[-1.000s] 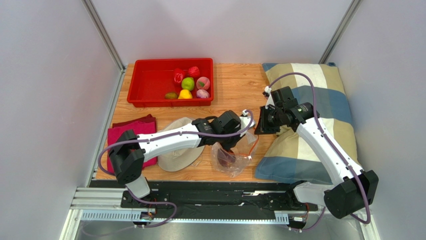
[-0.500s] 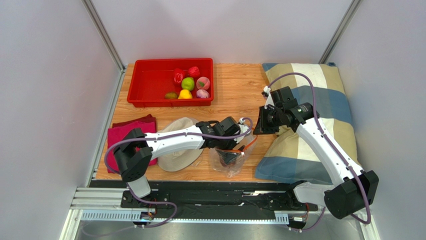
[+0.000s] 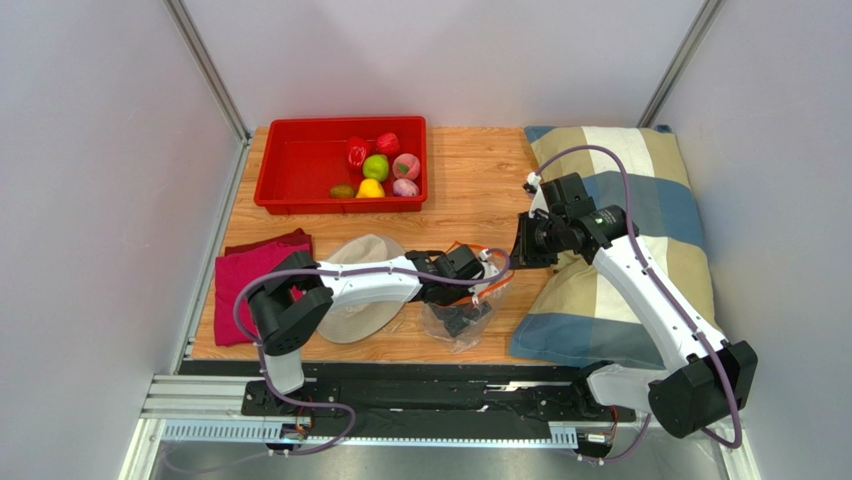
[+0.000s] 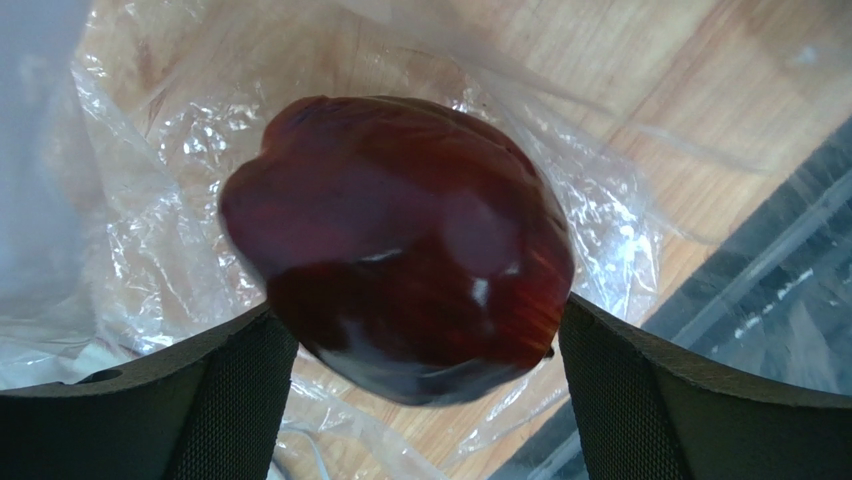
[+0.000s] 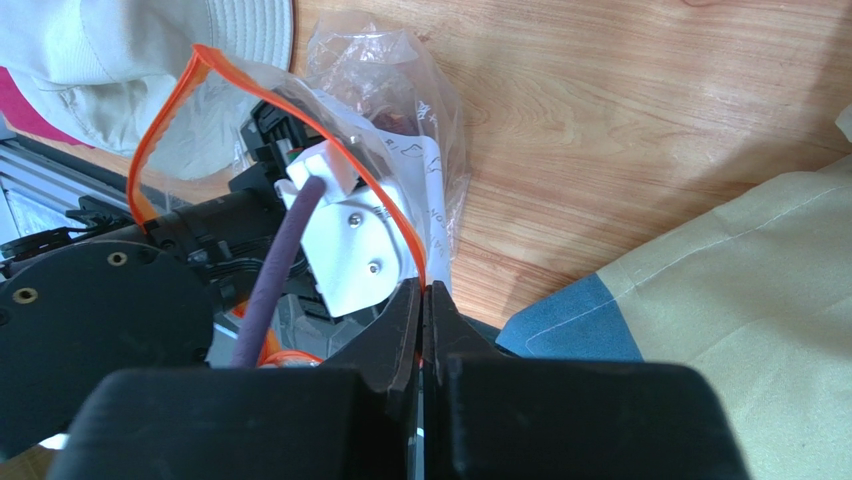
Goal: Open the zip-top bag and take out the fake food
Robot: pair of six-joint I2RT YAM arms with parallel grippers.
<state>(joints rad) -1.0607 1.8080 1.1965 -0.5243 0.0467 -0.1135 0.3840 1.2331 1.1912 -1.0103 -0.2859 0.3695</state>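
Note:
The clear zip-top bag [image 3: 478, 322] lies on the wooden table near its front edge, its orange zipper mouth [image 5: 160, 120] held up and open. My right gripper [image 5: 424, 290] is shut on that orange rim [image 3: 518, 258]. My left gripper [image 3: 456, 316] reaches inside the bag. It is open wide [image 4: 420, 312], with a dark maroon fake fruit [image 4: 400, 260] between its two fingers, on the bag's plastic [image 4: 150, 200]. Several other fake food pieces, among them a green one [image 3: 376, 167] and a yellow one [image 3: 371, 188], sit in the red tray [image 3: 300, 165].
A beige hat [image 3: 350, 318] lies under the left arm, beside a red cloth [image 3: 240, 270] at the table's left edge. A plaid pillow [image 3: 640, 180] covers the right side. The black base rail [image 3: 420, 385] runs along the near edge.
My left gripper has opened wide and pushed lower and deeper into the bag, around the maroon fruit. The right gripper has kept its hold in place.

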